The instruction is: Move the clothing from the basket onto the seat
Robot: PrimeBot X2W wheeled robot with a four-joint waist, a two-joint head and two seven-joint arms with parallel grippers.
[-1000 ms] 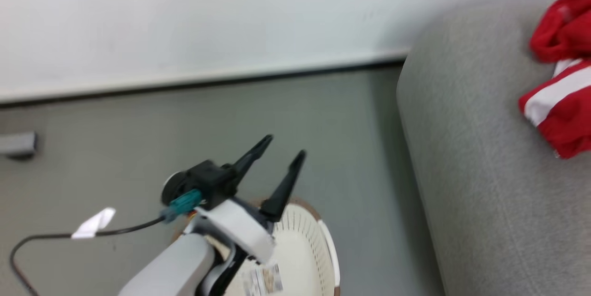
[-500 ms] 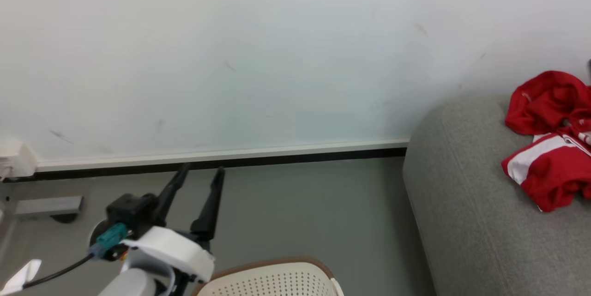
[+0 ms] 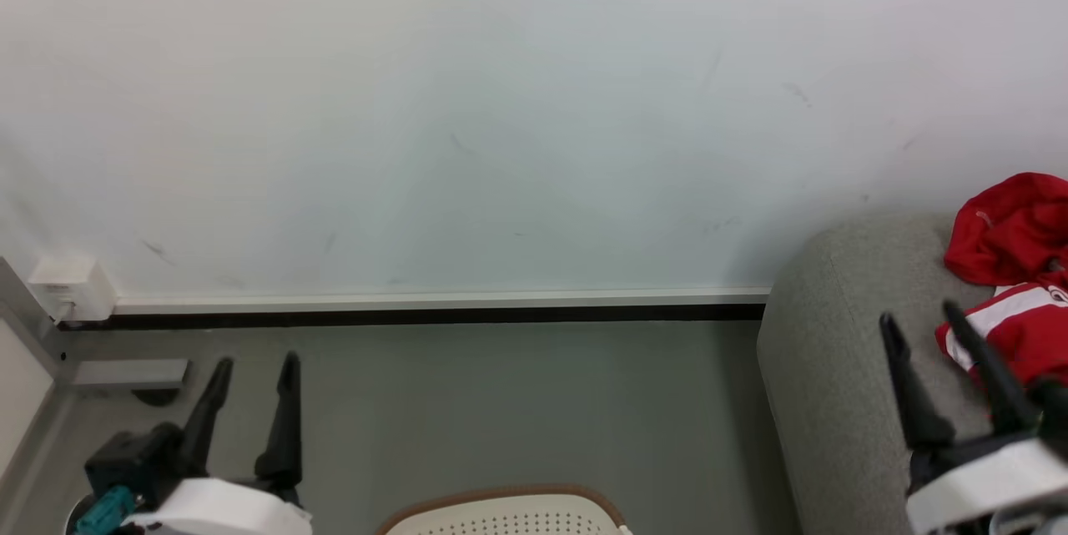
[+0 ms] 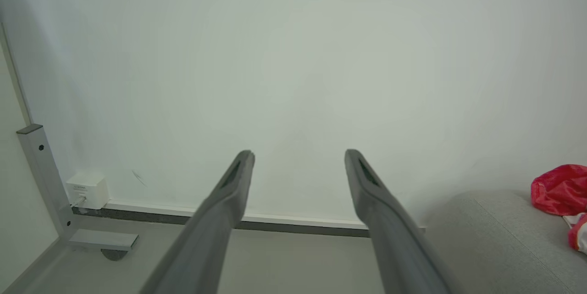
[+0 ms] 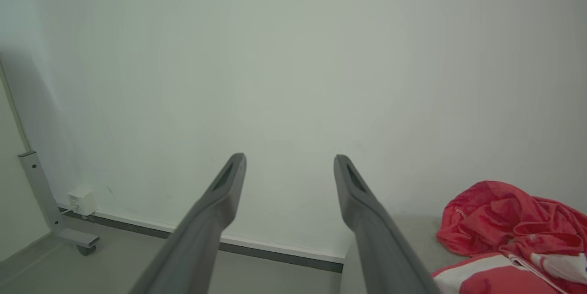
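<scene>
Swung left off the basket [image 3: 501, 495] since a second ago, the left gripper [image 3: 256, 360] stands empty, fingers parted, over grey floor [image 3: 517, 401]; the right gripper [image 3: 919, 314], likewise spread and empty, rises before the seat [image 3: 834, 335]; red-and-white clothing [image 3: 1014, 226] lies there beneath a scuffed white wall [image 3: 501, 101].

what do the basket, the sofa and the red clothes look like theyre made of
Basket: probably matte cream plastic, given its rows of small holes; brown rim. Sofa: grey woven upholstery, with a fine grainy texture. Red clothes: soft fabric, crumpled into folds, with white bands.
</scene>
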